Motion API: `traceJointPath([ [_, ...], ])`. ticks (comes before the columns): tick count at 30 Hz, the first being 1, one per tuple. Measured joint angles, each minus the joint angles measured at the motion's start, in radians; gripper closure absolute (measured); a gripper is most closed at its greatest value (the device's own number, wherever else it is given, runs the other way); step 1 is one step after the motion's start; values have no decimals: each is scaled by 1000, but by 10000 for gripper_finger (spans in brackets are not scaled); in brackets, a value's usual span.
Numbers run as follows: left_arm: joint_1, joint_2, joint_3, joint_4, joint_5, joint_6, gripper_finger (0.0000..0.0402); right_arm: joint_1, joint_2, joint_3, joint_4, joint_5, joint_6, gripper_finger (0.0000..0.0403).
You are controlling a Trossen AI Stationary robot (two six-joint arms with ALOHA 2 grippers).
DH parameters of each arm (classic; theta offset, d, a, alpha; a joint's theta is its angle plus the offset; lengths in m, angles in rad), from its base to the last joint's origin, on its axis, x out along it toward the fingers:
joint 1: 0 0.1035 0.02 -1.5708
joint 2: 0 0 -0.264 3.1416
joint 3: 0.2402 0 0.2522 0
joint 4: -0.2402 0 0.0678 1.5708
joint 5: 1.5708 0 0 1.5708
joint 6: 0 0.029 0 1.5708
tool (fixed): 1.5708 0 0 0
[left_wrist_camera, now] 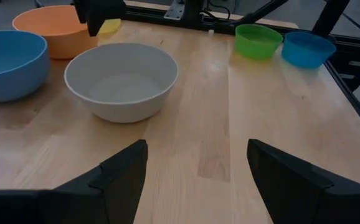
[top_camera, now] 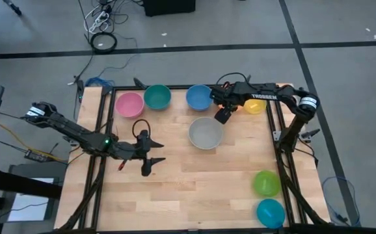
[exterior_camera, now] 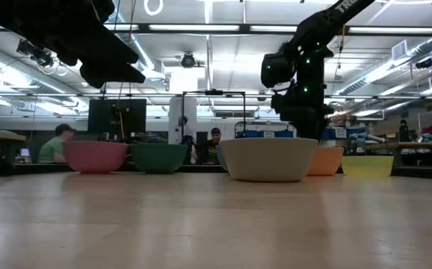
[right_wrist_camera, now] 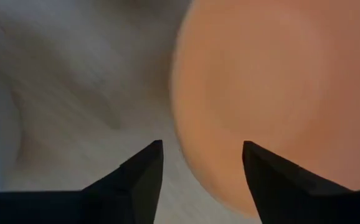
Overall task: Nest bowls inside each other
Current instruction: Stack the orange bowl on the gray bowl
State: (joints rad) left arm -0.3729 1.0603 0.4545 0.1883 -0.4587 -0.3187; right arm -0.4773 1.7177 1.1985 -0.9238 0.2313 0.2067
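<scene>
The right gripper is positioned with its jaws parted and nothing held between them. The orange bowl lies directly ahead of the jaws, close in; whether a fingertip touches its rim cannot be determined from the blurred wrist view. The grey-white bowl is located just beside this gripper on the table, with the blue bowl and yellow bowl to either side of the jaws.

The left gripper is held with its jaws wide apart and empty. The grey-white bowl stands ahead of them. The lime green bowl and cyan bowl are set farther beyond. The pink bowl and teal bowl sit side by side, well apart from both grippers.
</scene>
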Motion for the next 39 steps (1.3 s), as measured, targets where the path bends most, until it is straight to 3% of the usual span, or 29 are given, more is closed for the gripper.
traceJointPath([
  [10,0,-1,0,-5,-4,0,117,-10,68,-7,35,-19,-22,273],
  [18,0,0,0,-35,-26,-21,117,-3,111,-7,35,-6,-23,393],
  [27,0,0,0,-149,-115,-110,117,56,5,6,-26,0,49,402],
  [39,75,0,0,-167,-135,-137,117,352,1,298,-56,-63,154,403],
])
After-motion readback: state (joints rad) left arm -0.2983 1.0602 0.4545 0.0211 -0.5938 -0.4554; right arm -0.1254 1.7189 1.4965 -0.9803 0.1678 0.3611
